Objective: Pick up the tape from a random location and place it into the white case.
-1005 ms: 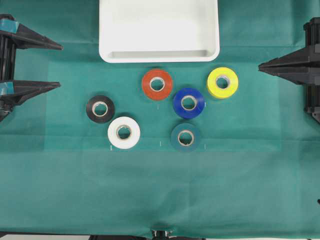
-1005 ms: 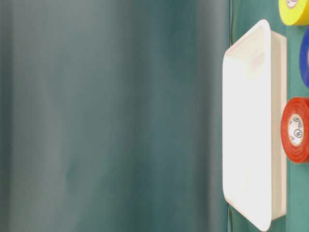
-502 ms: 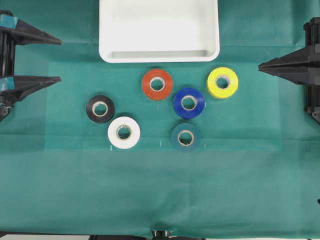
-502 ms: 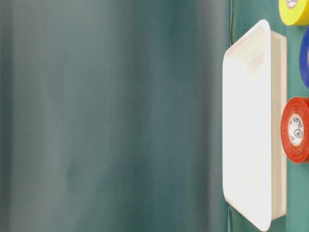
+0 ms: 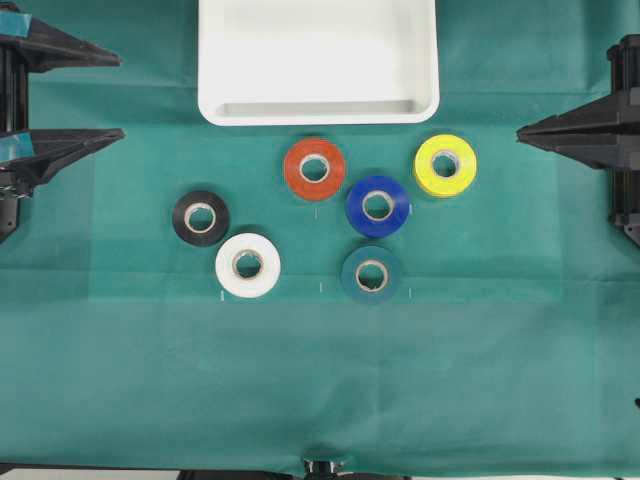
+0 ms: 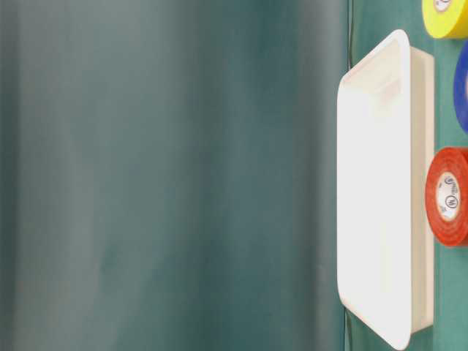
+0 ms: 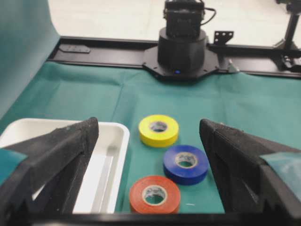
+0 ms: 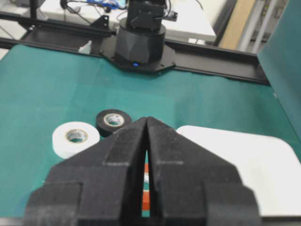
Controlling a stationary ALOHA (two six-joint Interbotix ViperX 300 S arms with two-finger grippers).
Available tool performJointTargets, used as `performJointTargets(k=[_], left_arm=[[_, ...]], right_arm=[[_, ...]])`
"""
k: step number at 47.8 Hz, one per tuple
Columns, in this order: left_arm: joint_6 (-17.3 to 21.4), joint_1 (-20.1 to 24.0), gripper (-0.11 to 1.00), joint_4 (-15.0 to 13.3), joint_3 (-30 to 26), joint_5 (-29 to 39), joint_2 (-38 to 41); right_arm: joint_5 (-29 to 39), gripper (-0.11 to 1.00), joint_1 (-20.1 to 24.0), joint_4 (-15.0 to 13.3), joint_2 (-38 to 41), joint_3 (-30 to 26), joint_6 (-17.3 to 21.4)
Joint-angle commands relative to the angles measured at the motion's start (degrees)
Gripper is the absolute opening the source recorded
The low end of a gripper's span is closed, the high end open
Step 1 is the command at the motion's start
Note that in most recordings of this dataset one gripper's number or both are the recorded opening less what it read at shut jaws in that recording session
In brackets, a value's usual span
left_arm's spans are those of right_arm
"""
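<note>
Green-clothed table (image 5: 300,390): white case (image 5: 318,110), six tape rolls.

The left gripper (image 7: 149,155) fills the lower corners of the left wrist view, its two black jaws standing wide apart with nothing between them. Between them lies the green-covered bench (image 7: 254,103). A yellow roll (image 7: 158,130) sits farthest, a blue roll (image 7: 186,164) nearer and to its right, a red roll (image 7: 154,194) nearest (all three lie flat, apart from one another). The white case (image 7: 116,155) lies left of the rolls. The other arm's black base (image 7: 181,52) stands at the far edge.
</note>
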Motion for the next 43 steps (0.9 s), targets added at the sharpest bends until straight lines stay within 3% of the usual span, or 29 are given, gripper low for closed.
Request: performJointTargets(k=[1, 19, 43], left_arm=[[0.09, 0.18, 1.00, -0.18, -0.79, -0.35, 0.26], [0.09, 0.26, 1.00, -0.18, -1.32, -0.35, 1.58], [0.26, 0.53, 1.00, -0.18, -8.61, 1.05, 11.43]], right_arm=[[-0.18, 0.00, 0.00, 0.00, 0.44, -1.67, 0.00], [-0.09, 0.00, 0.00, 0.00, 0.44, -1.67, 0.00], [0.18, 0.00, -0.09, 0.00, 0.44, -1.76, 0.00]])
